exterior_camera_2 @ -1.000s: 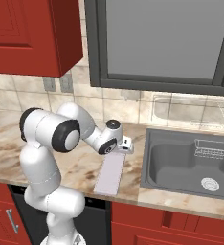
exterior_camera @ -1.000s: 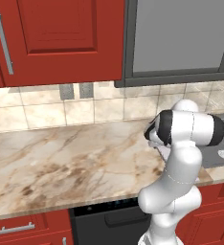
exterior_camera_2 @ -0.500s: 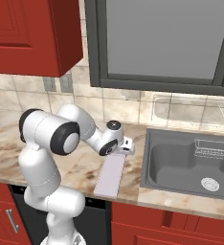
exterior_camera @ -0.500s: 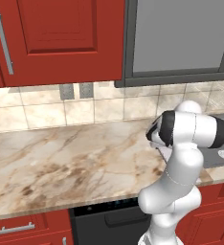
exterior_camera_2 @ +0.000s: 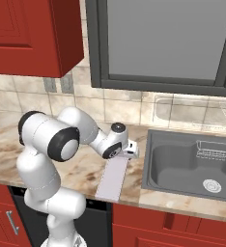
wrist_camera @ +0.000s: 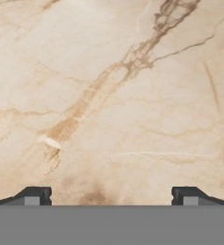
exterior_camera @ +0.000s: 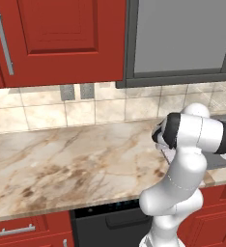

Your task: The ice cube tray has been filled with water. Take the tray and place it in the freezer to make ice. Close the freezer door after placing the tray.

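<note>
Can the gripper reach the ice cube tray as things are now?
Yes. The gripper already holds the far end of the ice cube tray, over the marble counter beside the sink, nothing blocking.

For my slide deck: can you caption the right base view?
Claw holding the far end of the ice cube tray above the marble counter, beside the sink.

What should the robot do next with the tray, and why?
Probably keep hold of the tray and carry it to the freezer. The tray is in the gripper over the counter beside the sink, with the fingers holding its far end.
</note>
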Controlling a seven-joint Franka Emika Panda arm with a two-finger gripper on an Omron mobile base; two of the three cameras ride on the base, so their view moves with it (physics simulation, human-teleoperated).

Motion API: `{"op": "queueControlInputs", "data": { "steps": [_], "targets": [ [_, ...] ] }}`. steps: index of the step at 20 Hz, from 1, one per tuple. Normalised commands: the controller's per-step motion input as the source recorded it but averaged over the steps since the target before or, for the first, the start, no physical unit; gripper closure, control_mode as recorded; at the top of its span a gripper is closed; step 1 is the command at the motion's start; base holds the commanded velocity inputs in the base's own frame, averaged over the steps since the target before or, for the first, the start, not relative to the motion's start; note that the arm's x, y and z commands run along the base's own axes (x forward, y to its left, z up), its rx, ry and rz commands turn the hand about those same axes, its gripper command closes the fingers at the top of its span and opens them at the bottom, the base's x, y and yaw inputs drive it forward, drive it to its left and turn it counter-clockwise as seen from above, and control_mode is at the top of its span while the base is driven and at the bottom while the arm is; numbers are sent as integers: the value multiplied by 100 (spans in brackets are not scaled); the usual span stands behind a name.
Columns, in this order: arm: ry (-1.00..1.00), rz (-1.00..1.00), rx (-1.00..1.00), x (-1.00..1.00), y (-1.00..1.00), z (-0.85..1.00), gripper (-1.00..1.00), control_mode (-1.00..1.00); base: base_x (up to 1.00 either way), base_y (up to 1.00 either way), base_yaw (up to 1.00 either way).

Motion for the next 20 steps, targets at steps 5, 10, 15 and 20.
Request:
{"op": "queueControlInputs", "data": {
  "steps": [5,10,15,20],
  "targets": [
    [1,0,0,-11,-14,0,-100,-100,0,0,0],
    [0,0,0,0,-12,0,-100,-100,0,0,0],
    [0,0,0,3,-4,3,-100,-100,0,0,0],
    [-3,0,0,6,0,28,-100,-100,0,0,0]
  ]
}}
